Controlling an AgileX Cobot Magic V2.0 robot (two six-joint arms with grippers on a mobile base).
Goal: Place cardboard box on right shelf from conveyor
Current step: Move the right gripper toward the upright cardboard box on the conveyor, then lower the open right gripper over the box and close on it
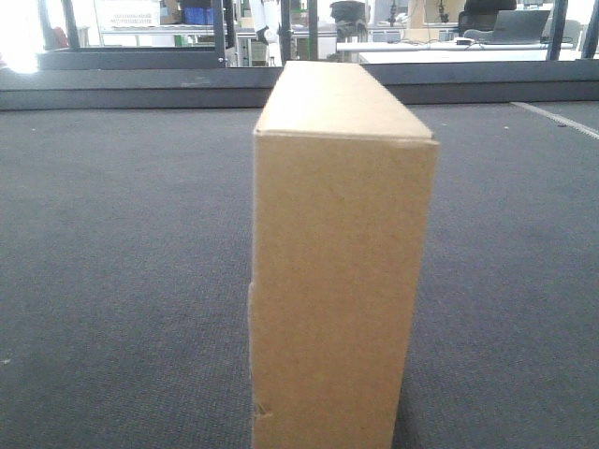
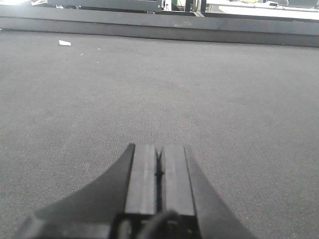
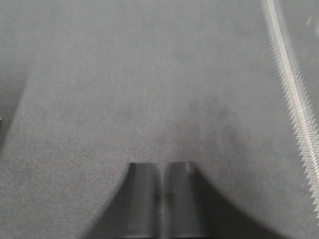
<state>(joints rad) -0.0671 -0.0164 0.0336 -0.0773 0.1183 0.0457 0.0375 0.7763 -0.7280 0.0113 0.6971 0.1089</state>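
**Item 1.** Plain tan corrugated cardboard box [image 1: 342, 262], a narrow rectangular slab, unprinted. It stands upright on a thin edge on the belt. One narrow face is turned to the front view and the top face runs back toward the far rail. A faint seam and a small dent show low on its left edge. It appears in the front view only.

**Item 2.** Wide, flat, dark grey conveyor belt [image 1: 122, 234] with a fine woven texture. It carries the box.

**Item 3.** Dark raised edge rail [image 1: 187, 84], along the belt's far side.

**Item 4.** Left gripper [image 2: 159, 149], with two black fingers pressed together and only a hairline between them. It holds nothing and hangs low over bare belt, pointing toward the far rail.

**Item 5.** Right gripper [image 3: 160, 167], blurred. Its two dark fingers sit side by side with a thin dark line between them. It holds nothing and is over bare belt.

**Item 6.** Small white scrap [image 2: 65, 43], lying on the belt near the far rail.

**Item 7.** Pale toothed strip [image 3: 294, 99], running along the belt to the right of the right gripper. It is blurred.

**Item 8.** Grey laptop [image 1: 519, 26], on a table beyond the rail.
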